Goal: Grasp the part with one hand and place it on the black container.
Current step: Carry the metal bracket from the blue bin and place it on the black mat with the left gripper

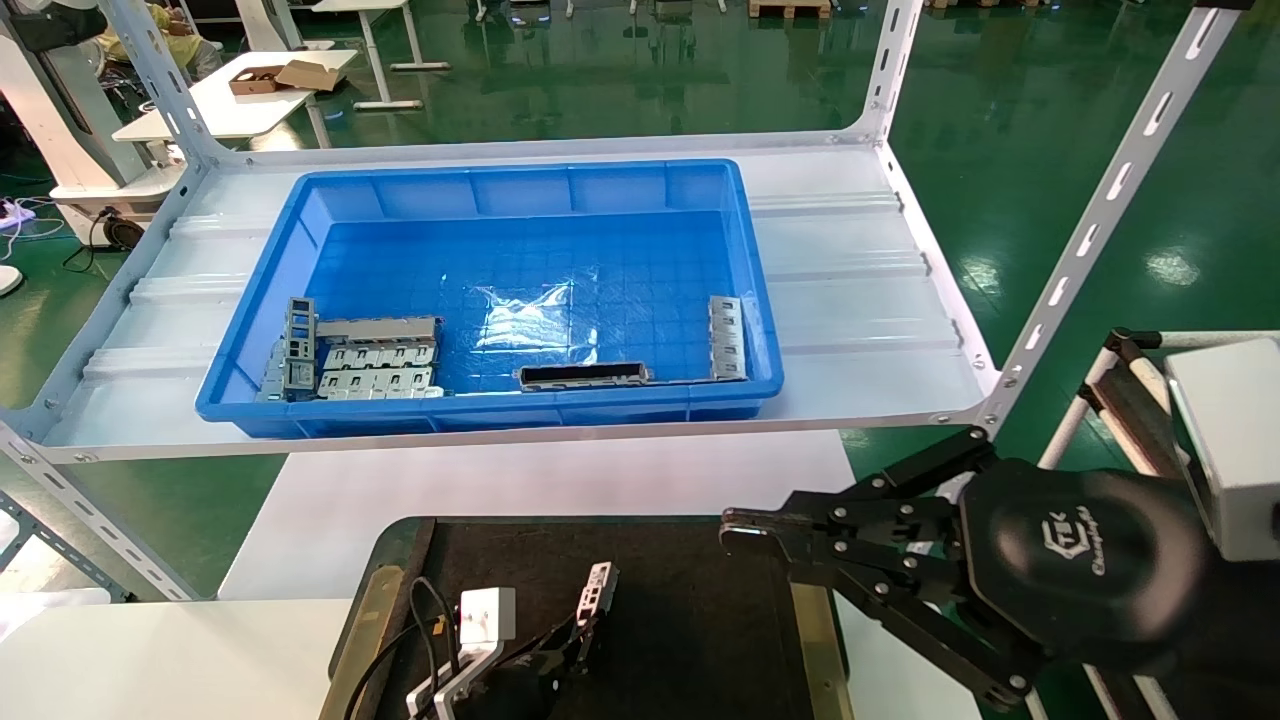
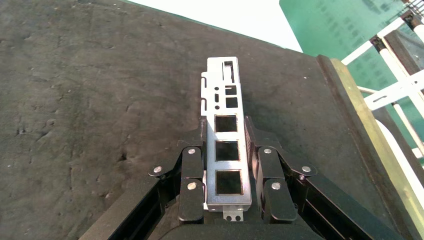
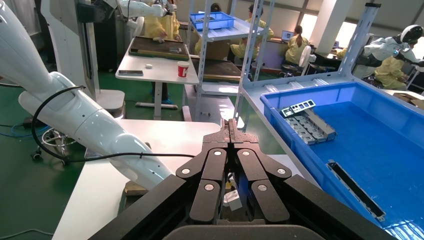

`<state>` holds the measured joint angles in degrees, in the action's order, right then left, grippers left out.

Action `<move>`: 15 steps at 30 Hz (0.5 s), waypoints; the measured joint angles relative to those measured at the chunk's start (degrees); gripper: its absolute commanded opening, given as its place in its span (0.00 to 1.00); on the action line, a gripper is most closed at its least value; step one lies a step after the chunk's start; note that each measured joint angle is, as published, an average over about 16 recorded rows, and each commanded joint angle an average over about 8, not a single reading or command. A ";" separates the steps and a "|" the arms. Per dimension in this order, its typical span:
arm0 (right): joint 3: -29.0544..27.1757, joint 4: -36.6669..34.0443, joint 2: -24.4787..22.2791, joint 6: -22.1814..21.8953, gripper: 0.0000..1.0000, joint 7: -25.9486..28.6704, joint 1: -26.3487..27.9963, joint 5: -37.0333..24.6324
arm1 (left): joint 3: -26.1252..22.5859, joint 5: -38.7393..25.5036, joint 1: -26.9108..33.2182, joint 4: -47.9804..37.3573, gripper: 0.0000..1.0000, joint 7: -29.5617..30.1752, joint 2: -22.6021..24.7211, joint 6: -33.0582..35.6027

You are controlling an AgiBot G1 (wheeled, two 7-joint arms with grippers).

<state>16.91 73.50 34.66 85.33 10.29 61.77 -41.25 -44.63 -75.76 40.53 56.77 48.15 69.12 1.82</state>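
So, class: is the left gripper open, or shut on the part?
Shut on it: the left gripper has a finger pressed against each side of the part, over the black container.

The right gripper [image 3: 231, 131] had its fingertips pressed together, holding nothing. Beyond it lay a deep blue bin [image 3: 400, 165] containing grey tabbed plates [image 3: 306, 125] and a long dark channel piece [image 3: 356, 189]. A white robot arm [image 3: 80, 120] reached over a white table [image 3: 165, 132].

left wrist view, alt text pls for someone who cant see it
The left gripper is shut on a slim silver-grey metal bar with square cut-outs, held just above a flat dark brown-black tray. A brass-coloured strip edges the tray.
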 measured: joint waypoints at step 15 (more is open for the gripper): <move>0.05 0.00 -0.02 -0.02 1.00 -0.02 0.01 0.03 | -3.29 2.17 0.49 0.06 1.00 1.93 0.21 -3.78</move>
<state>16.96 73.50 34.64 85.31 10.26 61.78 -41.22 -47.92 -73.60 41.02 56.83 50.09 69.34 -1.96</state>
